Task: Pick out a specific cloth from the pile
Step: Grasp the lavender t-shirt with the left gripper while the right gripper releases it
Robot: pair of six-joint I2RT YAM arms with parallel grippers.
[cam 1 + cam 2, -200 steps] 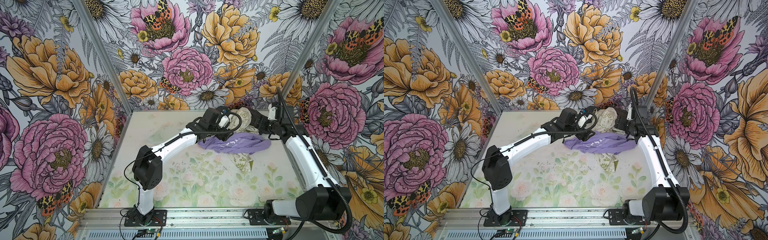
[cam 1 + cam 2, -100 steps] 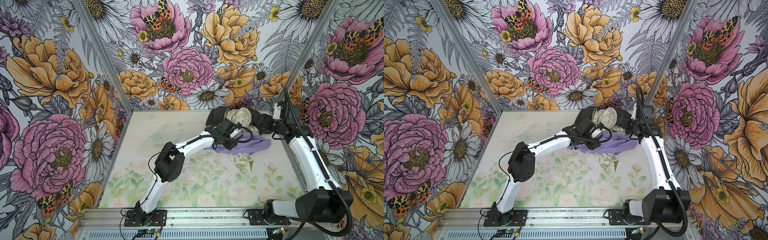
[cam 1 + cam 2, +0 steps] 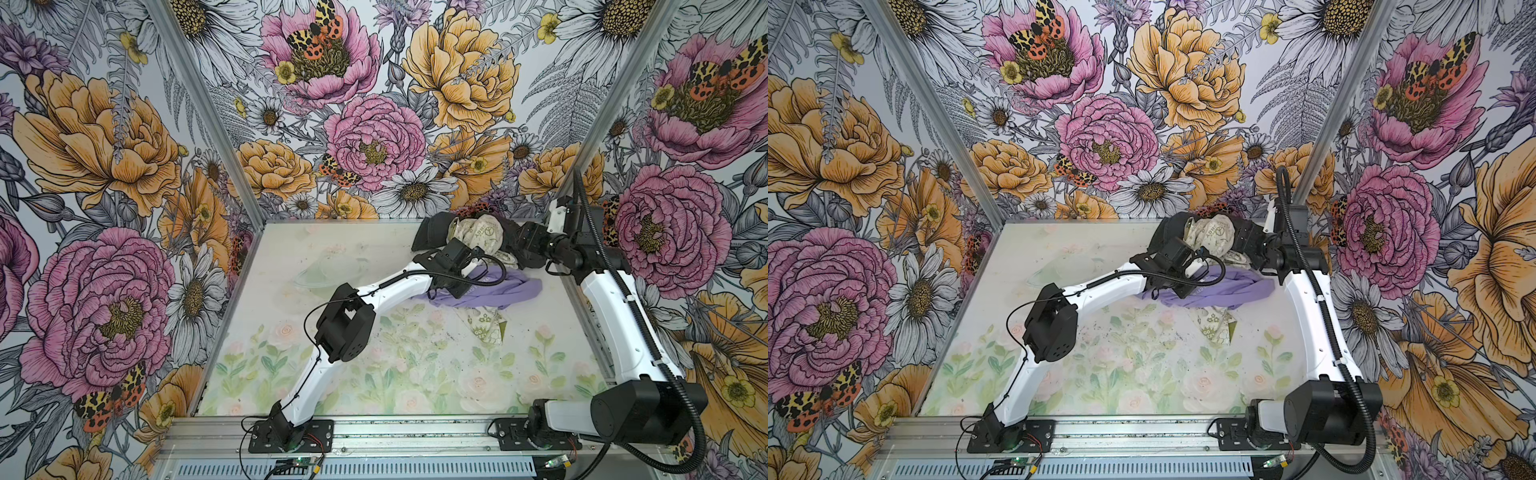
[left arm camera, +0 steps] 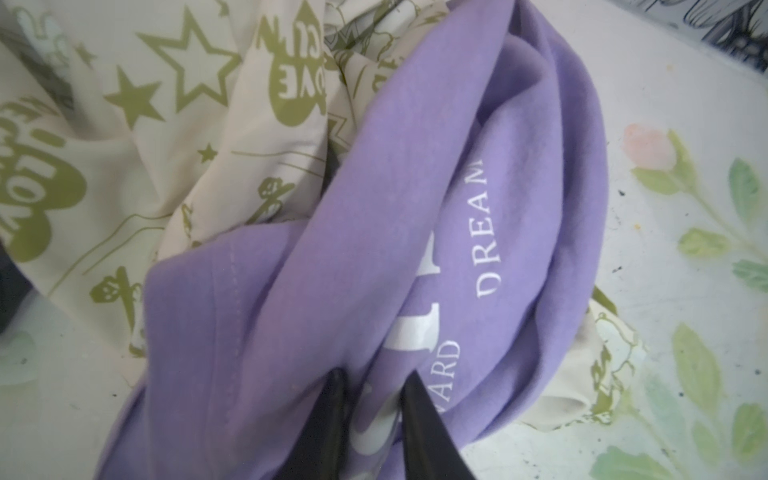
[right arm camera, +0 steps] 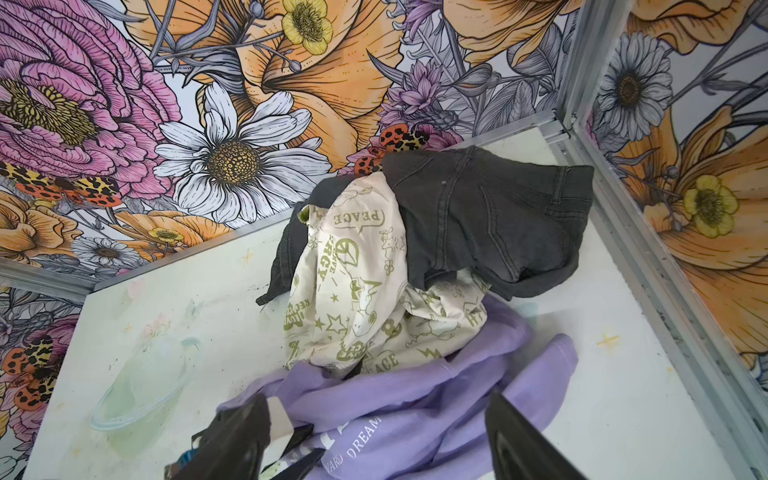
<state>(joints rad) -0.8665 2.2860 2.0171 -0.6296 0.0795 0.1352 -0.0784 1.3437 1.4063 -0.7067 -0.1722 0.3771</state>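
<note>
In both top views the cloth (image 3: 494,291) lies right of centre, long axis left to right below the pile (image 3: 478,235), bare counter (image 3: 374,374) open lower down. Left wrist view: the left end effector (image 4: 376,399) pinches a lavender fold, jaws nearly closed, at lower centre. Right wrist view: the right end effector (image 5: 376,411) gapes empty above it.

Bright, even light, seemingly from above, with soft shadows. Both top views are sharp. In the left wrist view the cloth (image 4: 374,208) looks slightly soft, the cream cloth (image 4: 124,137) blurrier near the edge.
</note>
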